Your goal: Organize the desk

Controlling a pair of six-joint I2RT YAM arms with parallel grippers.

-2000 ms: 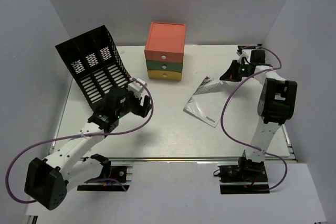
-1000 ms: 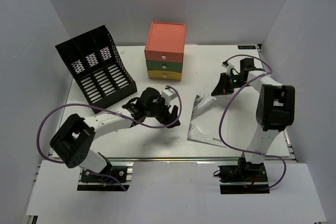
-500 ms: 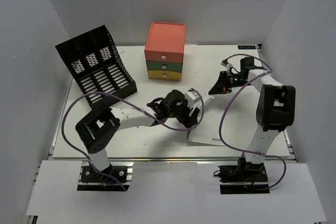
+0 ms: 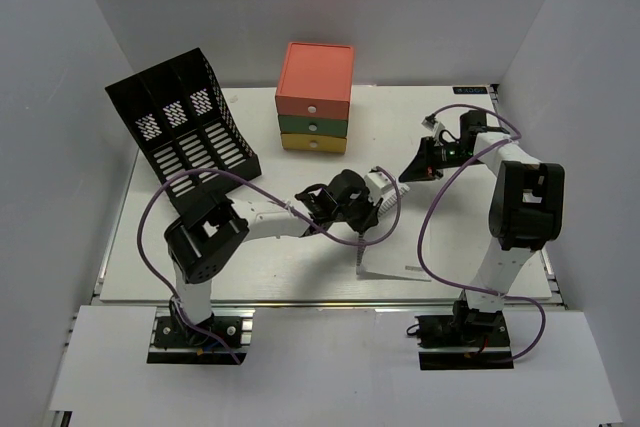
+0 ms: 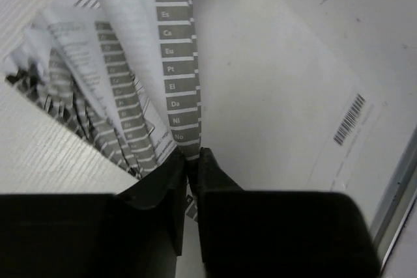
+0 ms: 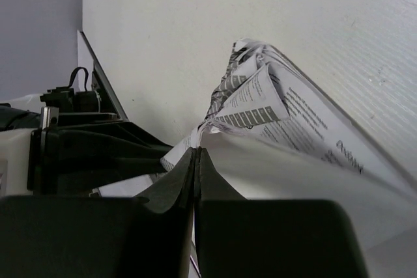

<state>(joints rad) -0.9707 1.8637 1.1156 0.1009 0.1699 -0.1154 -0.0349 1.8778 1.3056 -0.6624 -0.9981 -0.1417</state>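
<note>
White desk (image 4: 280,269): black file rack (image 4: 185,132) far left, drawer unit (image 4: 315,97) at back, booklet (image 5: 273,96) centre-right.

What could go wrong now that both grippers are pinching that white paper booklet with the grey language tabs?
1. Tearing: the left gripper and the right gripper each pinch only thin page edges of the white paper booklet. If the arms pull apart, a page could rip.
2. Slipping: the pages fan open loosely between the two grips. A sheet might slide out, and the booklet could drop onto the large white desk.
</note>
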